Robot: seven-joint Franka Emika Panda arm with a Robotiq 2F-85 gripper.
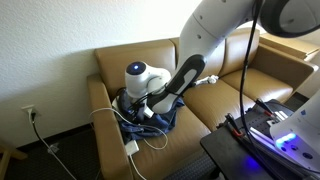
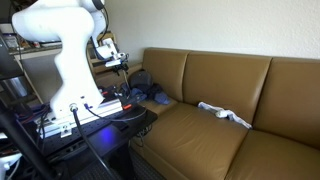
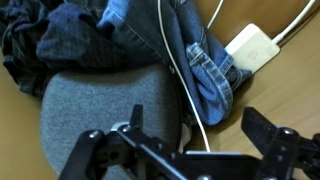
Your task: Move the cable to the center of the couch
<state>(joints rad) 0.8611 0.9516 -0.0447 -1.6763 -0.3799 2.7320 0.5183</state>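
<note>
Wrist view: gripper (image 3: 195, 140) jaws stand apart over thin white cable (image 3: 171, 60); its smooth rectangular block (image 3: 250, 45) lies beside crumpled blue denim (image 3: 205, 62).

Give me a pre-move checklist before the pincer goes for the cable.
1. Pincer open: ok.
2. Cable in the wrist view, running towards the gap between the fingers: ok.
3. Cable free of the dark blue denim: cannot tell; it lies across the fabric.
4. Pincer low enough to close on the cable: cannot tell.
5. Middle seat of the couch free: not ok; a white crumpled item lies there.
</note>
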